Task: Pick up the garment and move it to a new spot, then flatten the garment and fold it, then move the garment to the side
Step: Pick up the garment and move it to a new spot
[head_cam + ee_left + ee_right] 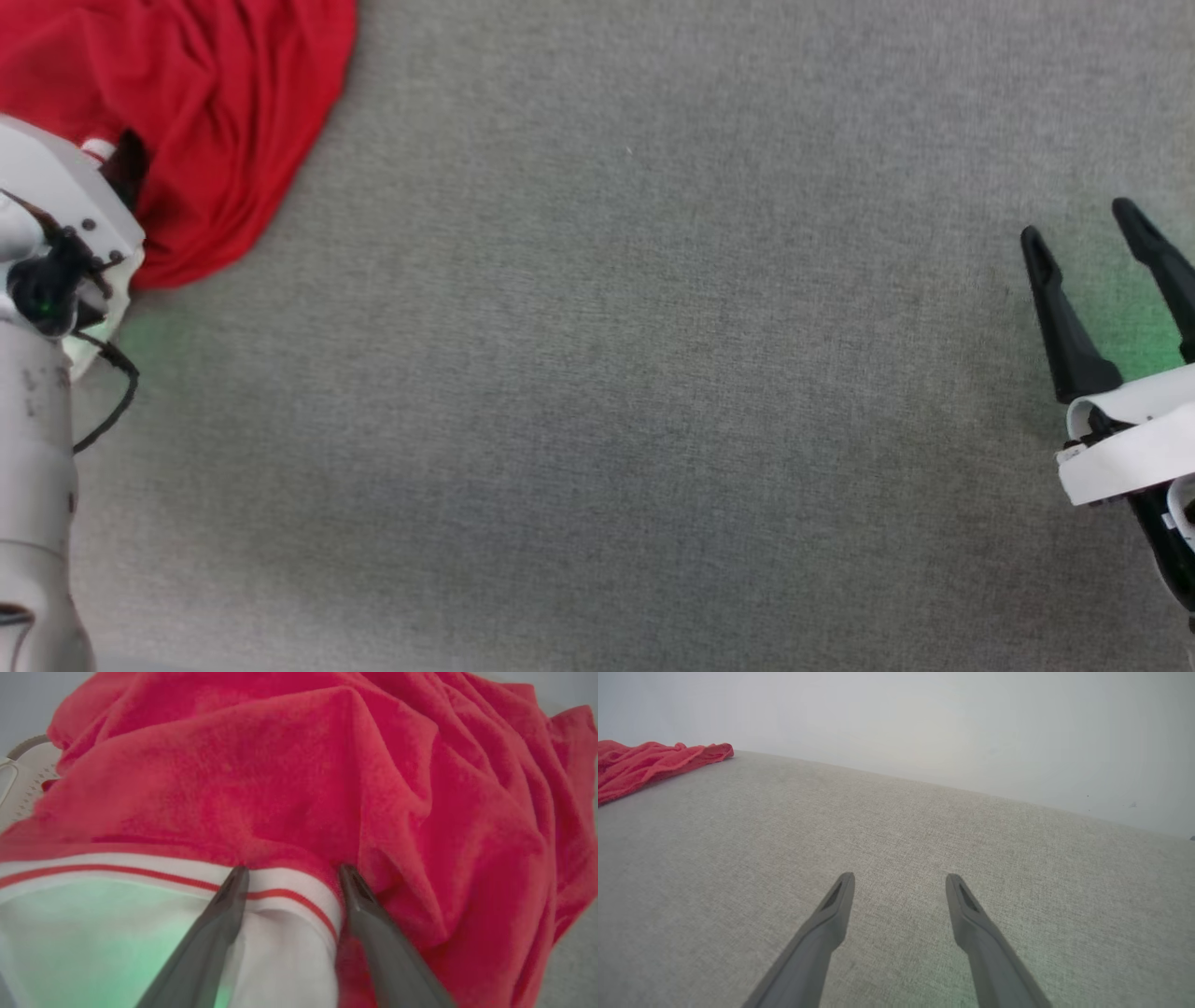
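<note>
Cloth nearest the left gripper (292, 870) is a white sleeve (117, 933) edged with striped trim (140, 870); the jaws stand spread, tips at that trim, pinching nothing. Beyond it rises the garment (327, 765), bunched in deep folds at the robot's far left on the grey woven surface (607, 373). Judged soft, light and limp. Grasp at the firmer trim. The right gripper (1075, 219) hovers spread, well apart.

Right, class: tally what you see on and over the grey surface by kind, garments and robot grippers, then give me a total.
Garments: 1, the red garment with white striped trim
Grippers: 2, the left gripper at the cloth and the right gripper over bare surface, both open
Total: 3
</note>
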Tool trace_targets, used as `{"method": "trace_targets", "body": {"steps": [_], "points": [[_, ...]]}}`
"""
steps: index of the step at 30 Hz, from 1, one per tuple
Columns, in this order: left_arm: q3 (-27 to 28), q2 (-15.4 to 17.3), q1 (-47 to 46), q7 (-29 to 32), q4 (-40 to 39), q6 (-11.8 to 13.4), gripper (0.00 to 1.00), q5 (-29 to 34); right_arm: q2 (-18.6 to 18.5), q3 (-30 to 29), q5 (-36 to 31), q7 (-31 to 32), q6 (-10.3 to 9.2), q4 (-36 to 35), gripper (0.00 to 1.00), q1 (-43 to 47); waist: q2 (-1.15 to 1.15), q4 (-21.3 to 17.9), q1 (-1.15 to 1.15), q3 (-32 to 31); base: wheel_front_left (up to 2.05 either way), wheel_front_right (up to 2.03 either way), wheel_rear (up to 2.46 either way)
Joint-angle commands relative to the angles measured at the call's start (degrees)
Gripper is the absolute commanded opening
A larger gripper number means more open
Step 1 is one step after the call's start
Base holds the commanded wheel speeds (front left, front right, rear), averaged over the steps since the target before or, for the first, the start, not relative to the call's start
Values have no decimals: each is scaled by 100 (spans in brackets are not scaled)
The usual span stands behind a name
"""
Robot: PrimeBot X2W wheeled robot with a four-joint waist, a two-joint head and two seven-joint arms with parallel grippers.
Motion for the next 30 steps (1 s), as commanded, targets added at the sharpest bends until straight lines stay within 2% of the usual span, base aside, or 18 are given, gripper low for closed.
{"method": "trace_targets", "body": {"steps": [1, 9, 10, 11, 12, 18, 27, 30], "points": [[-51, -40, -123, 24, 202, -23, 100, -2, -11, -45, -27, 35, -8, -75, 100, 20, 0, -96, 0, 217, 0, 0, 0], [-257, -133, -337, 205, 1026, -40, 100, -8, 24, -55, -66, 168, -8, -213, 100, -81, 0, -96, 0, 270, 0, 0, 0], [-266, -134, -355, 207, 1095, -40, 93, -22, 26, -51, -67, 173, -8, -219, 100, -94, 0, -99, 0, 267, 0, 0, 0], [-260, -138, -377, 229, 1163, -29, 44, -49, 28, -49, -68, 189, -8, -227, 100, -103, 0, -102, 0, 264, 0, 0, 0], [-267, -143, -399, 254, 1209, -31, 0, -62, 25, -50, -70, 189, -8, -233, 100, -113, 0, -103, 0, 258, 0, 0, 0], [-320, -39, -600, -70, 1232, -40, 0, -84, 38, -57, -64, 130, -8, -164, 100, -164, 0, -64, 0, 108, 0, 0, 0], [-817, 257, -753, -687, 708, -43, 0, 33, 175, -11, 7, -49, -8, 135, 100, -19, 0, 75, 0, -494, 0, 0, 0], [-1067, 397, -826, -882, 416, -42, 0, 64, 274, 38, 63, -159, -8, 333, 100, 65, 0, 165, 0, -867, 0, 0, 0]]}}
